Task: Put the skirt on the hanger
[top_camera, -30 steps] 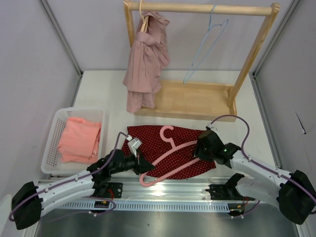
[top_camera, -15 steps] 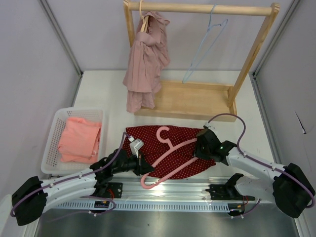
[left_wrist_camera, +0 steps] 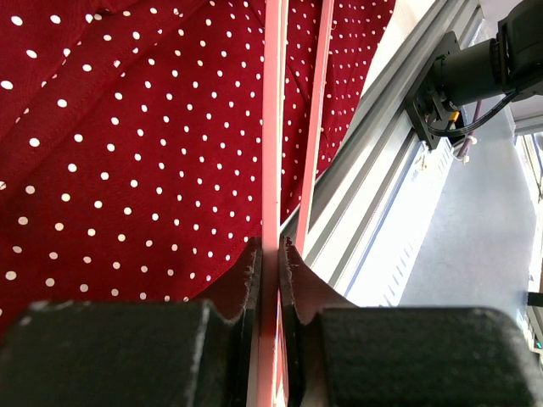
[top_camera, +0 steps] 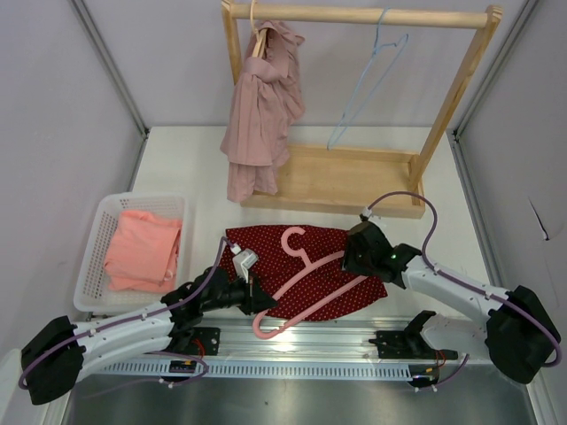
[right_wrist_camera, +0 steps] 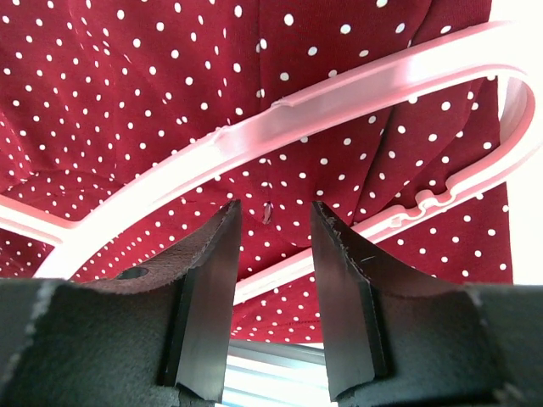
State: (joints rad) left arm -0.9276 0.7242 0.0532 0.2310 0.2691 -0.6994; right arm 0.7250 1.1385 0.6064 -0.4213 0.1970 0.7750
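Rail (top_camera: 310, 341) at the table's near edge, and just past it the left gripper (left_wrist_camera: 270, 254) is clenched on the upper arm of the pink hanger (right_wrist_camera: 280, 123), jaws tight against the plastic with no gap showing; the right gripper (right_wrist_camera: 274, 212) hangs released over the hanger's far end, its two fingers spread and nothing between them but the hanger's lower bar and spotted cloth below. The red dotted skirt (top_camera: 266, 252) lies spread on the table between the two arms, and the hanger rests on top of it rather than inside it; so, as I read it, the dressing itself has not begun and the step in hand is getting a hold on the fabric. Next the right fingers would need to come down and pinch cloth alone, clear of the plastic arm just ahead of them, while the left keeps the hanger steady. Further off, a white basket (top_camera: 93, 248) holds pink cloth; beyond stands the wooden rack (top_camera: 354, 16) with a dusty-pink garment (top_camera: 261, 106) and a bare blue hanger (top_camera: 368, 80).
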